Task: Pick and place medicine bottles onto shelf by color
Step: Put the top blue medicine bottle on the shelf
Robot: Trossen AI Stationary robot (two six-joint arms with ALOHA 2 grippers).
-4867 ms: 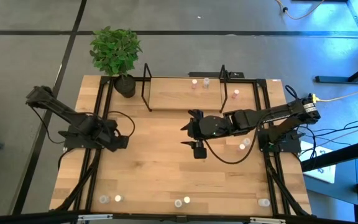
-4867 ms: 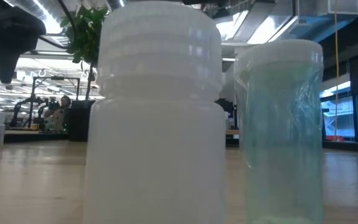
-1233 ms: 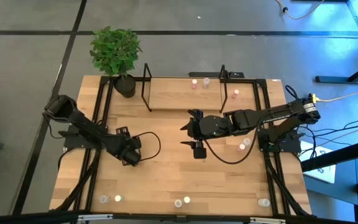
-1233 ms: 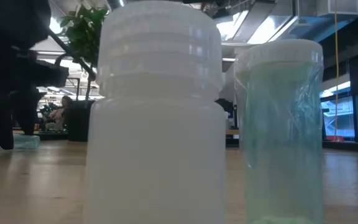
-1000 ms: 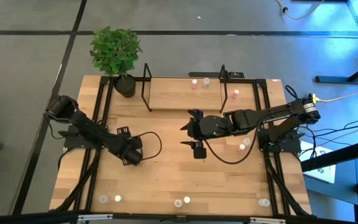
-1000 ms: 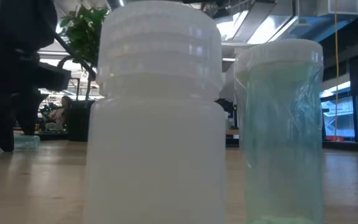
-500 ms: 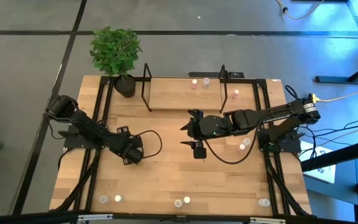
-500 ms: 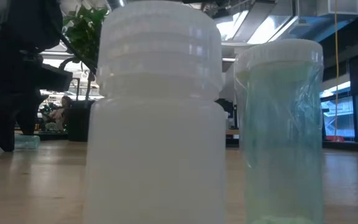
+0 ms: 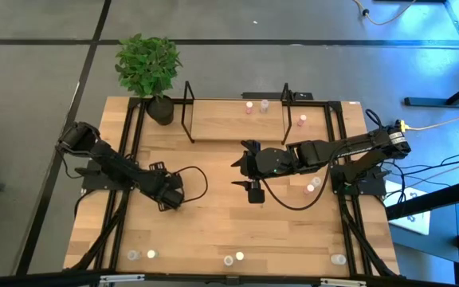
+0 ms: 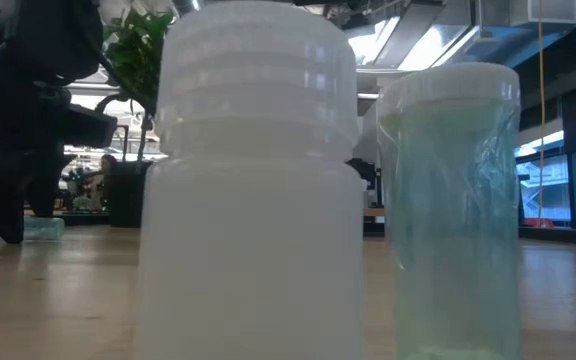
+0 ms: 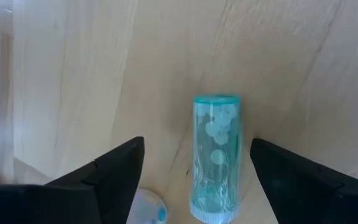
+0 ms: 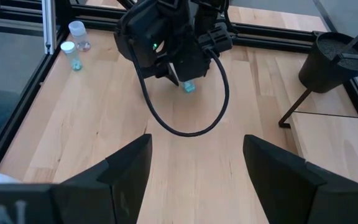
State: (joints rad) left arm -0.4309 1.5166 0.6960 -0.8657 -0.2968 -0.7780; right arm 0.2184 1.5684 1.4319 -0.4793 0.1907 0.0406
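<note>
A teal-tinted medicine bottle [image 11: 216,158] lies on its side on the tabletop, toward the table's left. My left gripper [image 11: 197,144] points down over it, open, one finger on either side of it and neither touching. The right wrist view shows the same bottle [image 12: 189,86] under that gripper [image 9: 168,199]. My right gripper [image 9: 253,190] hangs open and empty above the table's middle. The shelf [image 9: 221,123] stands at the far edge with two small bottles [image 9: 249,106] upright on its board. Other bottles [image 9: 313,185] stand on the table at the right.
Several bottles [image 9: 233,258] stand along the near edge; two of them, a white one [image 10: 253,180] and a greenish one [image 10: 453,210], fill the low view. A potted plant [image 9: 148,68] stands at the far left corner. A small pale round thing [image 11: 148,208] lies beside the left finger.
</note>
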